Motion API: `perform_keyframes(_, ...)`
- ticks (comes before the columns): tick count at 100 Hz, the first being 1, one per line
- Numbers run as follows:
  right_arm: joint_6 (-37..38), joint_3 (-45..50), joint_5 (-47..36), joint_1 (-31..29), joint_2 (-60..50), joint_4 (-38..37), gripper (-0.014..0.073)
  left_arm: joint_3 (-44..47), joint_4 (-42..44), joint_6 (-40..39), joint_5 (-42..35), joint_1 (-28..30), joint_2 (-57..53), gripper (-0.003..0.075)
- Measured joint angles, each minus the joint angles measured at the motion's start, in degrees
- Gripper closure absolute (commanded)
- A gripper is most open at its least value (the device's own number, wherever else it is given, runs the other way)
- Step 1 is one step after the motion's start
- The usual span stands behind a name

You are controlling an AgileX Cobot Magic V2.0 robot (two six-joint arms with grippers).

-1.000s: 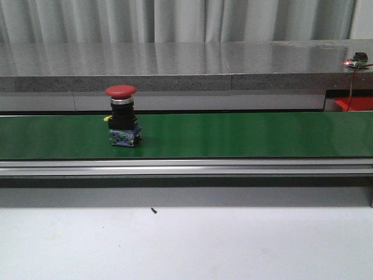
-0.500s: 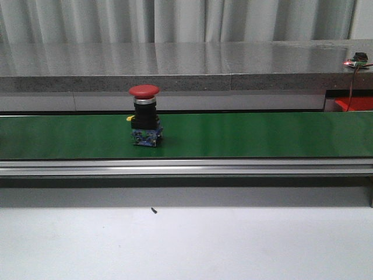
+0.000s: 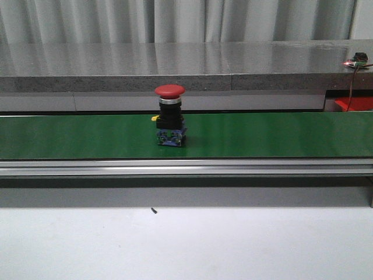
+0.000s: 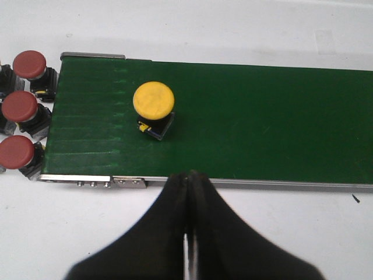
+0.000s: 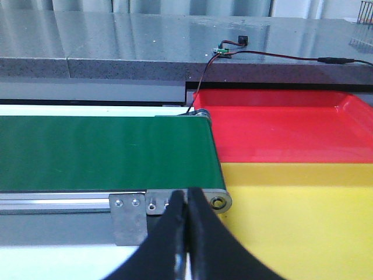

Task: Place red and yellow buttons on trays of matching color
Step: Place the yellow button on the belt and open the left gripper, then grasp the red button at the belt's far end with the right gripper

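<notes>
A red button (image 3: 170, 115) with a black body stands upright on the green belt (image 3: 262, 134) in the front view, left of centre. The left wrist view shows a yellow button (image 4: 154, 100) upright on the belt (image 4: 262, 128), and three red buttons (image 4: 20, 106) beside the belt's end. My left gripper (image 4: 187, 175) is shut and empty, at the belt's near rail, apart from the yellow button. The right wrist view holds the red tray (image 5: 280, 134) and the yellow tray (image 5: 303, 221) past the belt's end. My right gripper (image 5: 186, 191) is shut and empty there.
A grey stone ledge (image 3: 175, 64) runs behind the belt, with a small circuit board and wire (image 3: 356, 59) at its right end. A corner of the red tray (image 3: 354, 104) shows at the far right. The belt's metal rail (image 3: 186, 167) fronts a white table (image 3: 186, 245).
The red button has travelled to the right along the belt, still upright. Nothing else in the front view has moved.
</notes>
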Motion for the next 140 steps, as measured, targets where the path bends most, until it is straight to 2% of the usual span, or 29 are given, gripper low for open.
perform_keyframes(47, 0.0, 0.0, 0.0, 0.0, 0.0, 0.0, 0.0660, 18.9, -0.3, 0.0, -2.0, 0.0, -23.3, 0.0740)
perform_keyframes(73, 0.0, 0.0, -0.6, 0.0, 0.0, 0.0, 0.0660, 26.4, -0.6, 0.0, -2.2, 0.0, -36.4, 0.0740)
perform_keyframes(107, 0.0, -0.6, -3.3, 0.0, 0.0, 0.0, 0.0660, 29.7, -0.9, 0.0, -2.2, 0.0, -49.4, 0.0740)
perform_keyframes(122, 0.0, -6.0, -0.5, 0.0, 0.8, 0.1, 0.0660, 29.7, -0.9, 0.0, -2.2, 0.0, -50.3, 0.0740)
perform_keyframes(140, 0.3, -13.3, 3.6, 1.9, 6.8, 2.4, 0.0660, 29.7, -1.0, 0.0, -2.2, 0.0, -50.3, 0.0740)
